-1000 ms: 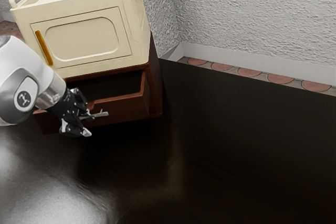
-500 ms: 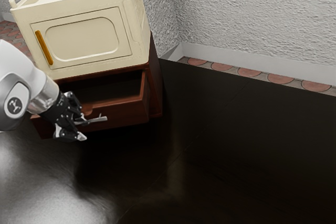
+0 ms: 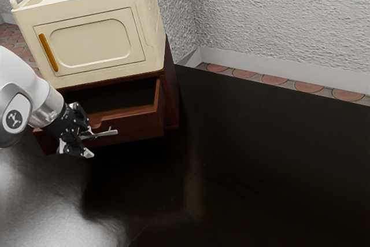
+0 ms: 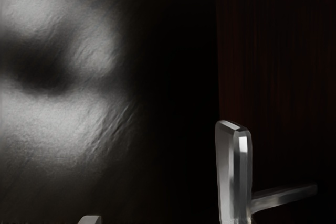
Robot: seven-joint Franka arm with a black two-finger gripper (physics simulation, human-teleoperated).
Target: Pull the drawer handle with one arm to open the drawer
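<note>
In the exterior view the gripper (image 3: 88, 142) stands open at the drawer front, its fingertips spread, with the silver handle (image 3: 107, 133) reaching out past them to the exterior view's right. The dark red-brown drawer (image 3: 137, 126) is partly pulled out of its cabinet (image 3: 170, 88), and its dark inside shows. The handle's bar (image 4: 234, 174) and slim post (image 4: 283, 196) appear in the wrist view beside the drawer's dark front (image 4: 273, 77). Whether a finger touches the handle is hard to tell.
A cream box (image 3: 89, 41) with an orange door handle (image 3: 48, 52) sits on top of the cabinet, above the drawer. The black glossy surface (image 3: 248, 166) extends to the exterior view's right, toward the textured wall (image 3: 283, 15).
The drawer has come out a little farther, its handle shifting down in the exterior view. My gripper has moved down and toward that view's left, mostly in the first half second.
</note>
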